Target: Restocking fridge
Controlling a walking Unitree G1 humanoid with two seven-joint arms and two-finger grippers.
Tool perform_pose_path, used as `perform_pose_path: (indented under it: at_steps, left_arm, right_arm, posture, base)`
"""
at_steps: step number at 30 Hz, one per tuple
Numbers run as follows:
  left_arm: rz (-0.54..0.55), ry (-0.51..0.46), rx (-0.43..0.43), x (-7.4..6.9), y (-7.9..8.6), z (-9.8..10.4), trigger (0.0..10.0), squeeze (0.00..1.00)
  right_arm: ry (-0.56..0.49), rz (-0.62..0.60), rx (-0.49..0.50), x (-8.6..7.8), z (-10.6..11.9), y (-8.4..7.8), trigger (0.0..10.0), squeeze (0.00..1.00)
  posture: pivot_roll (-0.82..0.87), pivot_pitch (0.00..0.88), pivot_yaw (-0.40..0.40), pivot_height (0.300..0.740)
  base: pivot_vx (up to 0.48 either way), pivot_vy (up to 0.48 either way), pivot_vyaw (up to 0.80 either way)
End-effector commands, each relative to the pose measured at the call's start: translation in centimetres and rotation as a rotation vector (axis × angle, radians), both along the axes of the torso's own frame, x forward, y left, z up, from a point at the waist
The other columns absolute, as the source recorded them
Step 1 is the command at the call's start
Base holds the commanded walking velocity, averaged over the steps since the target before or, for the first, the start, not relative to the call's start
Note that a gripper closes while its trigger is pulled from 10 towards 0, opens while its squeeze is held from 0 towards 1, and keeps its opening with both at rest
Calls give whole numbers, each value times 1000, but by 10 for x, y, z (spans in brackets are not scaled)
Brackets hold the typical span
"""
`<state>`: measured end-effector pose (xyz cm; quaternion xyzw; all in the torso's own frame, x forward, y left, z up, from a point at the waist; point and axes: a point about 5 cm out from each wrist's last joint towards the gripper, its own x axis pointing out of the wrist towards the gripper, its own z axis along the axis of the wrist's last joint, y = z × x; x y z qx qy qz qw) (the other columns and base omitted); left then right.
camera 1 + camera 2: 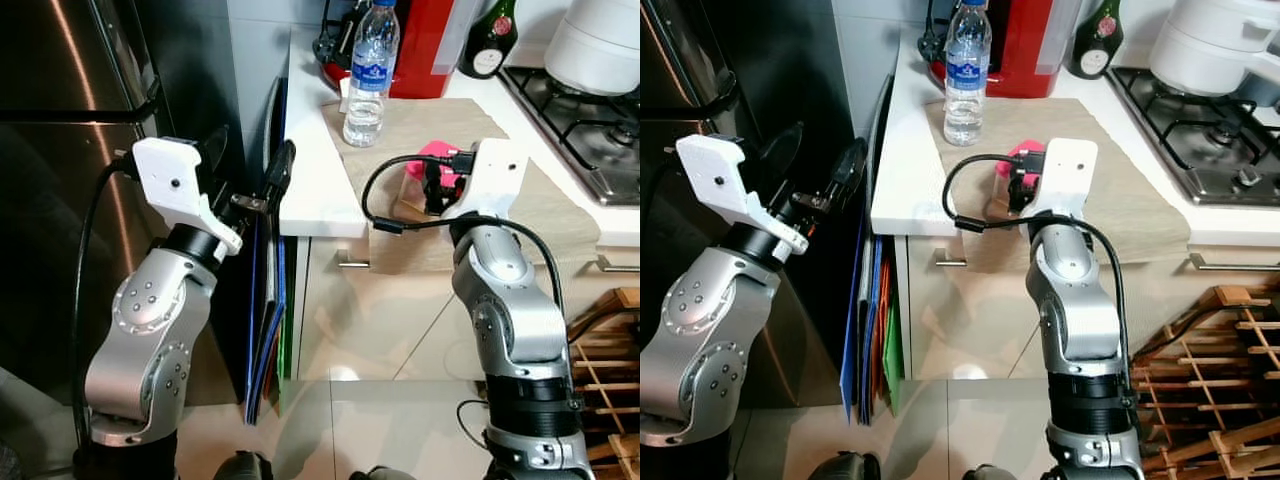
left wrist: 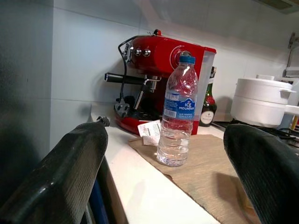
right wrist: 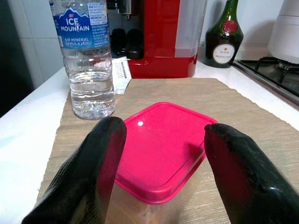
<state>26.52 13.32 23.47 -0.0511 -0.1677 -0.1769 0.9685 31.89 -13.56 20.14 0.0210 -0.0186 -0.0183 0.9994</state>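
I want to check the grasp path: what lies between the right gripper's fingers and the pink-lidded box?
Nothing. In the right wrist view, the right gripper has open fingers on either side of the box, with only bare mat around.

On the mat (image 1: 500,215), bottle (image 1: 369,75) stands behind container (image 3: 161,149), before coffee machine (image 2: 161,79).

Water bottle (image 1: 966,70) behind pink-lidded container (image 1: 1023,163)

Red coffee machine (image 2: 161,74) at counter back, green bottle (image 1: 490,35) beside it; white pot (image 1: 600,45) on gas hob (image 1: 580,130); wooden rack (image 1: 1220,390) below.
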Motion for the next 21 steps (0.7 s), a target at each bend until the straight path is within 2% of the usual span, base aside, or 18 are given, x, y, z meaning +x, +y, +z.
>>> perform_pose_path:
  at_steps: [1, 8, 14, 19, 21]
  left_arm:
    - [-23, 6, 8, 0, -3, -1, 10000, 0]
    - [-22, 0, 18, 1, -3, 0, 10000, 0]
    - [-19, 0, 26, 2, -2, -1, 10000, 0]
    - [-26, 3, 26, 2, -4, -2, 10000, 0]
    - [-34, 4, 24, 3, -7, -2, 10000, 0]
  right_arm:
    - [53, -43, -33, 1, -10, -9, 10000, 0]
    - [61, -123, -71, -1, -12, -29, 10000, 0]
    - [27, -223, -125, -13, -8, -57, 10000, 0]
    - [47, -259, -162, -12, -12, -71, 10000, 0]
    - [39, -288, -220, -12, -13, -80, 10000, 0]
  posture:
    - [43, 29, -44, 740]
    - [47, 17, -46, 740]
    - [42, 14, -47, 740]
    - [30, 12, -42, 740]
    - [26, 13, -37, 740]
  base:
    - [0, 0, 0]
    - [0, 0, 0]
    - [0, 0, 0]
    - [0, 0, 0]
    - [0, 0, 0]
